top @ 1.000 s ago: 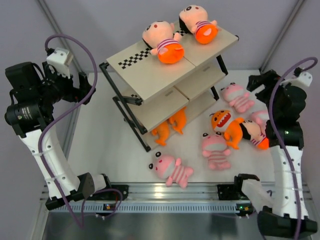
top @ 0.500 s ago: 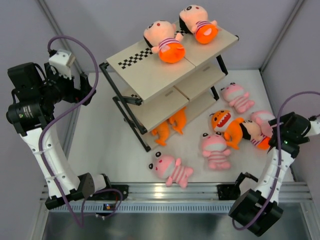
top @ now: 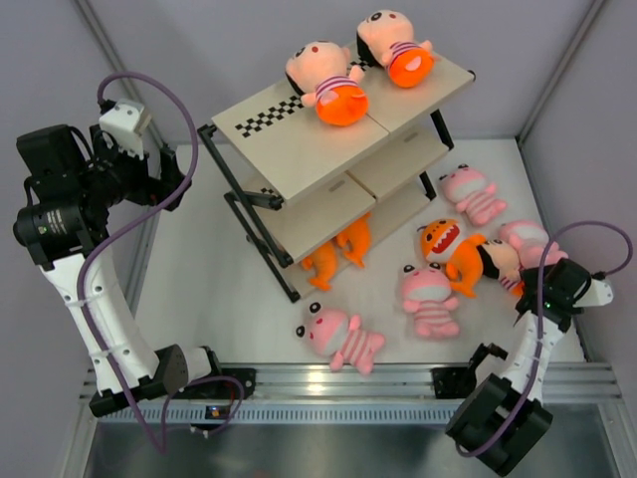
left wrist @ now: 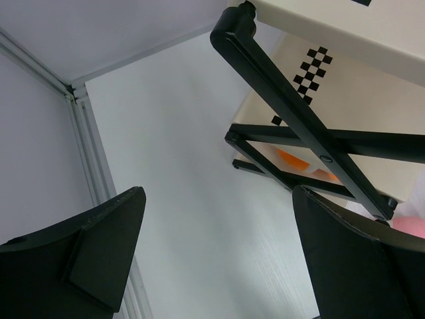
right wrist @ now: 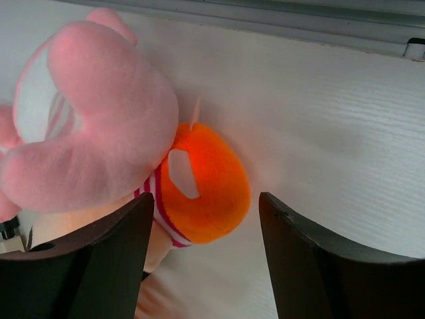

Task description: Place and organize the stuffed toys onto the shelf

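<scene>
The shelf point(top: 328, 139) stands at the back centre with two dolls point(top: 323, 82) point(top: 393, 45) lying on its top board. Two orange creatures point(top: 338, 249) lie on its lowest board. On the table to the right lie an orange toothy creature point(top: 448, 249), several pink striped animals point(top: 430, 297) and a doll point(top: 503, 264). My right gripper point(right wrist: 206, 259) is low over that doll, open, with its fingers either side of the doll's orange bottom point(right wrist: 209, 183). A pink animal point(right wrist: 99, 119) lies against the doll. My left gripper point(left wrist: 219, 259) hangs open and empty left of the shelf.
The shelf's black crossed frame point(left wrist: 299, 126) is close in front of the left gripper. Another pink animal point(top: 341, 337) lies near the front rail point(top: 338, 383). Grey walls close in on both sides, and the right wall is close to the right arm point(top: 528, 339).
My right arm has swung from beside the shelf down to the toys at the right edge, and its jaws have narrowed around the doll's orange bottom. The left arm has barely moved.
</scene>
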Robot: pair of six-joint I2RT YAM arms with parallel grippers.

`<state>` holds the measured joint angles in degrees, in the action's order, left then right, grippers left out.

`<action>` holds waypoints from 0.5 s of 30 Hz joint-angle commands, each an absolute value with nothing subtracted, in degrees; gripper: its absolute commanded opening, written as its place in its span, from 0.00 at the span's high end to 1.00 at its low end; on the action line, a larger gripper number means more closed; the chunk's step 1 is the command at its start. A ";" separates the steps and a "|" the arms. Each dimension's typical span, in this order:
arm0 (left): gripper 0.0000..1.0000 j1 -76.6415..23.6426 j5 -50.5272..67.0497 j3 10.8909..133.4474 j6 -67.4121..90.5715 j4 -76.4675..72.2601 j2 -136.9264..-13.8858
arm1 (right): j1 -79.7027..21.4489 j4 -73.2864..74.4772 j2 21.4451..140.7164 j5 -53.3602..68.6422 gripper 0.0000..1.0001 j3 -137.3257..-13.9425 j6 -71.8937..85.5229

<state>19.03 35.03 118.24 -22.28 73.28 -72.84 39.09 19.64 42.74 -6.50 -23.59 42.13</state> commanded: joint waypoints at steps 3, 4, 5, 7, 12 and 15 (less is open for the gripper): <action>0.02 18.90 34.98 117.51 -23.12 70.93 -71.37 | 39.99 8.27 49.82 -2.03 0.31 -22.68 42.28; 0.02 18.90 34.89 117.42 -23.12 70.93 -71.28 | 40.16 6.78 52.36 -1.41 0.31 -22.41 42.10; 0.02 18.90 34.72 117.42 -23.20 70.93 -71.28 | 40.51 2.42 53.77 1.73 0.32 -21.63 41.40; 0.02 18.90 34.63 117.51 -23.29 71.01 -71.19 | 40.78 0.80 58.07 4.29 0.36 -21.80 41.13; 0.02 18.90 34.63 117.60 -23.29 71.01 -71.19 | 40.78 -1.33 59.60 11.25 0.92 -22.15 39.12; 0.02 18.90 34.72 117.60 -23.12 71.02 -71.37 | 40.69 2.00 53.98 14.75 1.00 -24.07 38.41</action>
<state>19.03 34.79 117.58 -22.48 73.28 -72.47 40.29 2.17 58.30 8.71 -22.13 40.12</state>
